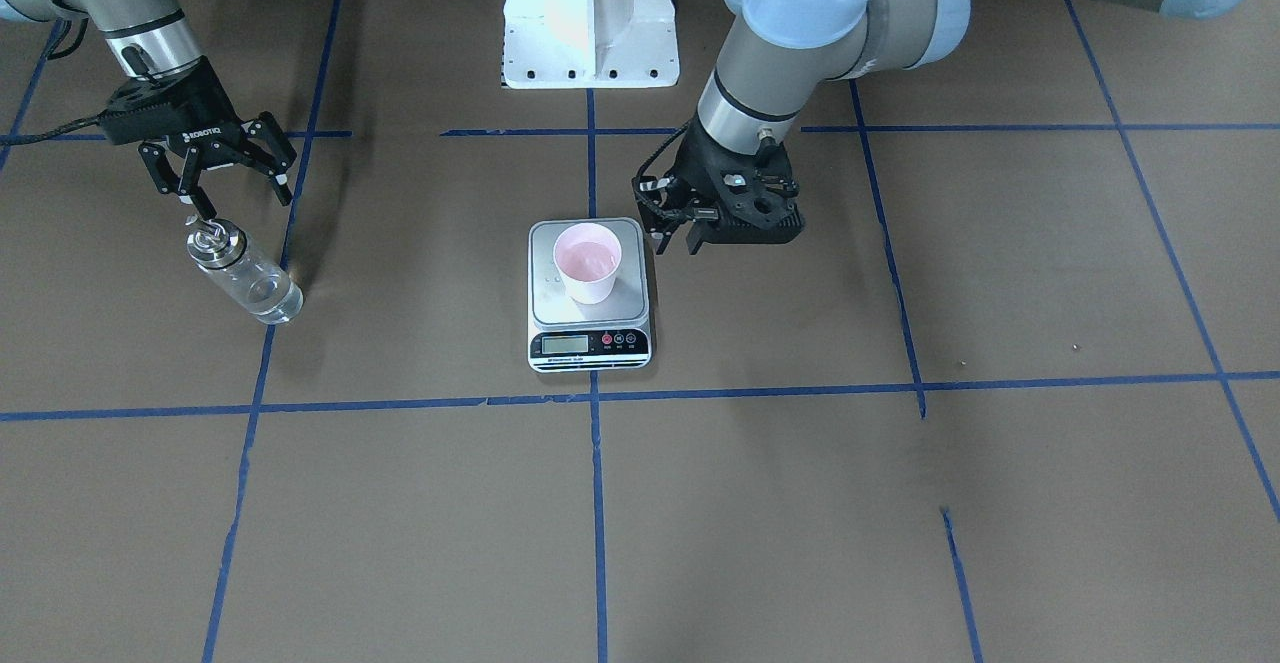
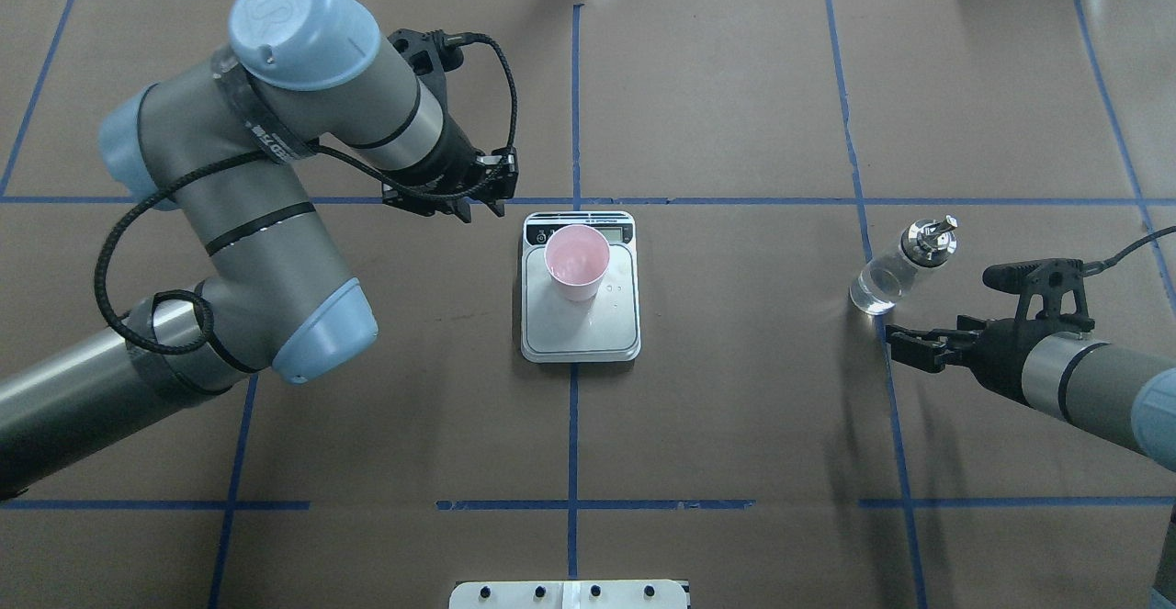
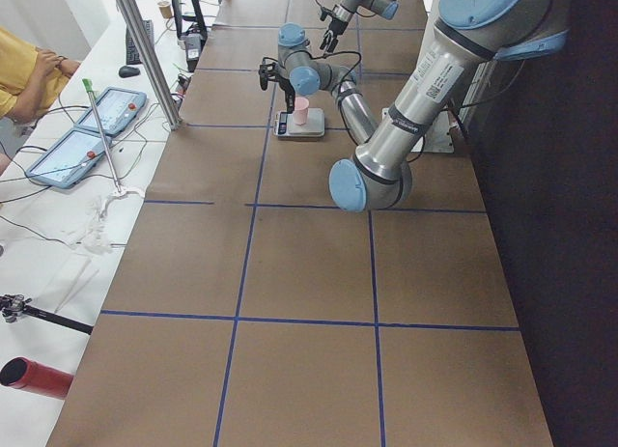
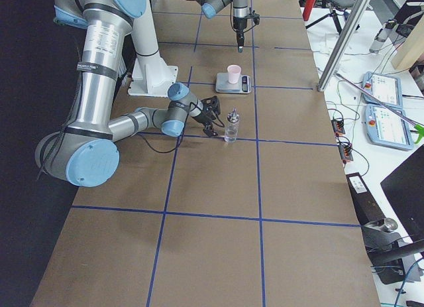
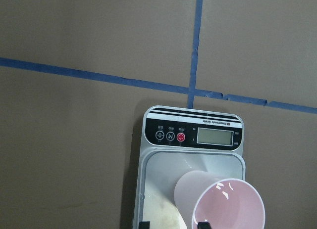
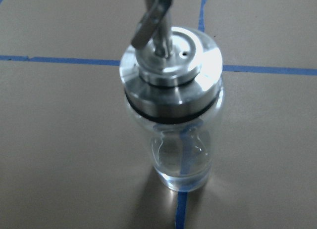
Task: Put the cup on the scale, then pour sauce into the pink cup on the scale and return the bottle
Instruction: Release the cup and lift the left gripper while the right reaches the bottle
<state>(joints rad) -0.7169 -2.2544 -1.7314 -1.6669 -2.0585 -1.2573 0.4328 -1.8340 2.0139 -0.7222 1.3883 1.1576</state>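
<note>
Right jaws: seen spread wide in the front-facing view, with nothing held between them. They are carried by the right arm (image 2: 1084,379), which is brought in low from the 4 o'clock edge of the overhead view. The bottle (image 2: 896,271): stood upright on the surface (image 2: 735,389), on a blue tape line (image 2: 898,425). It is near the right jaws and at about 11 o'clock from them in the overhead view; no contact is shown. Its long axis is set vertical, with metal collar and spout uppermost, and what looks like a little clear liquid is seen at its base. The coming grasp is judged to turn on this: the glass body would have to be taken from the side, across the upright axis and below the collar. The right arm is by far the nearer. Left jaws: shown parted a little and empty, hung just beside the scale (image 2: 581,338), at about 10 o'clock from the cup (image 2: 576,263). The cup: set upright on the scale's platform, toward the display end, mouth up; whether any liquid lies in it cannot be told. Scale and cup are found well apart from the bottle, at 9 o'clock from it. The placing of the cup is judged done, and the pour is probably not yet begun.
</note>
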